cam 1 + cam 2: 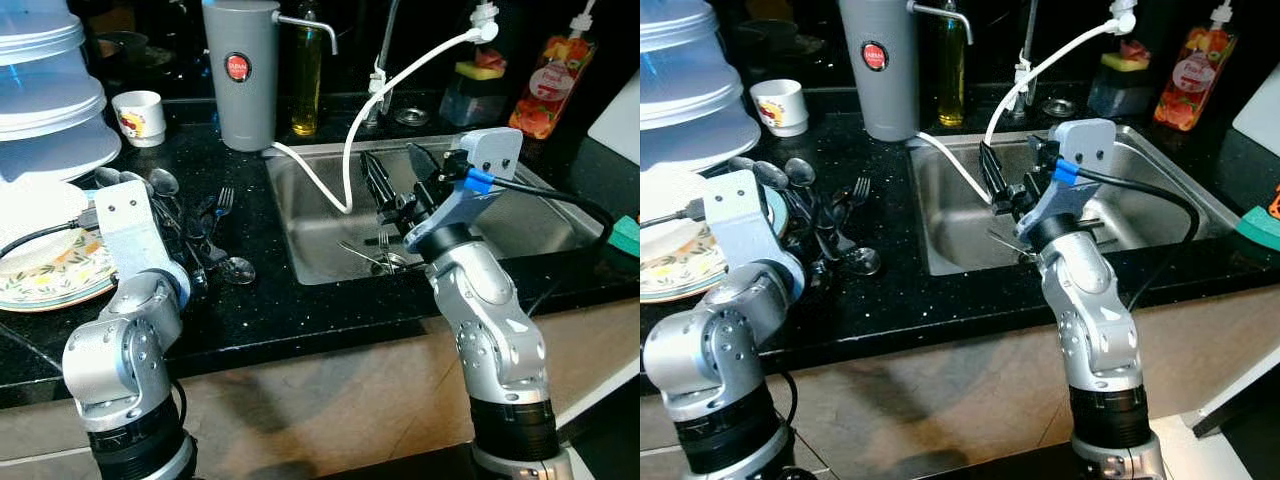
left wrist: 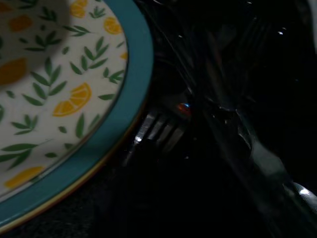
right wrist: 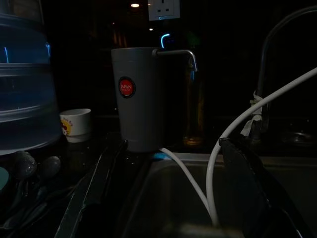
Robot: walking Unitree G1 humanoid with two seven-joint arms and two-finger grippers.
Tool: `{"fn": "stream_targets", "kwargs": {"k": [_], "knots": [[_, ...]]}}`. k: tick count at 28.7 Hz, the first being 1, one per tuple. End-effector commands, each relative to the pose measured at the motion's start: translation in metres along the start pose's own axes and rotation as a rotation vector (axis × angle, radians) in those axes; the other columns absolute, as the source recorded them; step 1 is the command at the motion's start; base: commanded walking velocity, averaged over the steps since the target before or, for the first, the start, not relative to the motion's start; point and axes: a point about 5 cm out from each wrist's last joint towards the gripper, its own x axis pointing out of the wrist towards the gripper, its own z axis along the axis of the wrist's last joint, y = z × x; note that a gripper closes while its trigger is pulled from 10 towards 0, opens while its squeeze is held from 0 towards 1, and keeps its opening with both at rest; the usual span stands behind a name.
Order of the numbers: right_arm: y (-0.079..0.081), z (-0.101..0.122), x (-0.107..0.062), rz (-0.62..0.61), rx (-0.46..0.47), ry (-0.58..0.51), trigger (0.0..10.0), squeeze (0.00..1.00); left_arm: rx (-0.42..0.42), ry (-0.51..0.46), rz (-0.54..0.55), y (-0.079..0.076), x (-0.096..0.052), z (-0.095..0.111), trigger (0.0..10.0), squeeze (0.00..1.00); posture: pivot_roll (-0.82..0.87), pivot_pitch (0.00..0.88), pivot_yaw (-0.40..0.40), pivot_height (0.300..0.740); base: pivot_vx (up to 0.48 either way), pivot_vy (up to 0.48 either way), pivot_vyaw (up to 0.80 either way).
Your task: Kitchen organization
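Right gripper [image 1: 392,185] hovers, fingers apart, over sink [image 1: 545,215].

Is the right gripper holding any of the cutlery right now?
No, the right gripper hangs open over the sink with nothing between its fingers, while a fork lies in the basin below.

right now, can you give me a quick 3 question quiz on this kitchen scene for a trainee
1. True or false: the right gripper hangs over the sink with its fingers apart.
2. Which item stands on the counter just left of the sink's back corner? A) the grey dispenser B) the small cup C) the patterned plate
3. Fill in: the pile of spoons and forks lies on the ___ counter between plate and sink.

Key: 1 true; 2 A; 3 black
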Motion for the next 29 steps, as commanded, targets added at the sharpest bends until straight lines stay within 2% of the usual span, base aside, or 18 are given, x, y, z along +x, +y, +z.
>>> {"fn": "stream_targets", "kwargs": {"k": [1, 4, 5, 7, 9, 11, 12, 15, 16, 17, 18, 19, 20, 22, 23, 29], "knots": [[-0.001, 0.000, 0.001, -0.004, 0.008, 0.003, 10.0, 0.00, 0.032, 0.117, -0.007, -0.001, 0.008, -0.020, 0.0, 0.00, 0.07, 0.004, -0.024, 0.740, 0.000, 0.000, 0.00], [-0.002, 0.000, 0.001, -0.010, 0.010, 0.001, 10.0, 0.00, 0.132, 0.083, 0.037, 0.002, 0.013, -0.017, 0.0, 0.00, 0.06, 0.000, -0.014, 0.740, 0.000, 0.000, 0.00], [-0.002, 0.000, 0.001, -0.013, 0.013, -0.001, 10.0, 0.00, 0.192, 0.042, 0.065, 0.004, 0.017, -0.012, 0.0, 0.00, 0.06, 0.000, -0.014, 0.740, 0.000, 0.000, 0.00], [-0.002, 0.000, 0.000, -0.014, 0.013, -0.002, 10.0, 0.00, 0.225, 0.008, 0.078, 0.005, 0.018, -0.007, 0.0, 0.00, 0.06, 0.000, -0.014, 0.740, 0.000, 0.000, 0.00], [-0.002, -0.001, 0.001, -0.016, 0.017, -0.002, 10.0, 0.00, 0.289, -0.074, 0.108, 0.006, 0.020, 0.003, 0.0, 0.00, 0.06, 0.000, -0.008, 0.740, 0.000, 0.000, 0.00], [-0.001, -0.001, 0.001, -0.016, 0.021, -0.004, 10.0, 0.00, 0.320, -0.198, 0.100, 0.000, 0.019, 0.020, 0.0, 0.00, 0.06, 0.000, -0.008, 0.740, 0.000, 0.000, 0.00], [-0.001, -0.001, 0.001, -0.016, 0.021, -0.004, 10.0, 0.00, 0.320, -0.198, 0.100, 0.000, 0.019, 0.020, 0.0, 0.00, 0.06, 0.000, -0.008, 0.740, 0.000, 0.000, 0.00], [-0.002, -0.001, 0.000, -0.018, 0.026, -0.004, 10.0, 0.00, 0.343, -0.317, 0.081, -0.008, 0.016, 0.036, 0.0, 0.00, 0.05, 0.000, -0.006, 0.740, 0.000, 0.000, 0.00], [-0.002, -0.001, 0.000, -0.023, 0.030, -0.003, 10.0, 0.00, 0.342, -0.407, 0.000, -0.019, 0.012, 0.048, 0.0, 0.00, 0.05, 0.000, -0.008, 0.740, 0.000, 0.000, 0.00], [-0.002, -0.001, 0.000, -0.025, 0.033, -0.003, 10.0, 0.00, 0.324, -0.436, -0.040, -0.024, 0.011, 0.053, 1.2, 0.00, 0.04, 0.000, -0.006, 0.740, 0.000, 0.000, 0.00], [-0.002, -0.001, 0.000, -0.027, 0.035, -0.004, 10.0, 0.00, 0.317, -0.465, -0.066, -0.028, 0.010, 0.058, 6.4, 0.00, 0.04, 0.000, -0.006, 0.740, 0.000, 0.000, 0.00], [-0.002, -0.001, 0.000, -0.028, 0.036, -0.005, 10.0, 0.00, 0.313, -0.478, -0.076, -0.030, 0.010, 0.060, 6.4, 0.00, 0.04, 0.000, -0.006, 0.740, 0.000, 0.000, 0.00], [-0.002, -0.001, 0.000, -0.030, 0.037, -0.006, 10.0, 0.00, 0.317, -0.499, -0.111, -0.035, 0.010, 0.064, 10.0, 0.00, 0.04, 0.000, -0.006, 0.740, 0.000, 0.000, 0.00], [-0.002, -0.001, 0.000, -0.031, 0.038, -0.007, 10.0, 0.00, 0.322, -0.513, -0.133, -0.038, 0.010, 0.066, 10.0, 0.00, 0.03, 0.000, -0.005, 0.740, 0.000, 0.000, 0.00], [-0.003, 0.000, 0.001, -0.035, 0.037, -0.009, 10.0, 0.00, 0.301, -0.503, -0.187, -0.045, 0.014, 0.069, 10.0, 0.00, 0.03, 0.000, -0.003, 0.740, 0.000, 0.000, 0.00], [-0.005, 0.002, -0.002, -0.044, 0.028, -0.014, 10.0, 0.00, 0.293, -0.459, -0.194, -0.047, 0.021, 0.064, 10.0, 0.00, 0.01, 0.000, 0.008, 0.740, 0.000, 0.000, 0.00]]}}
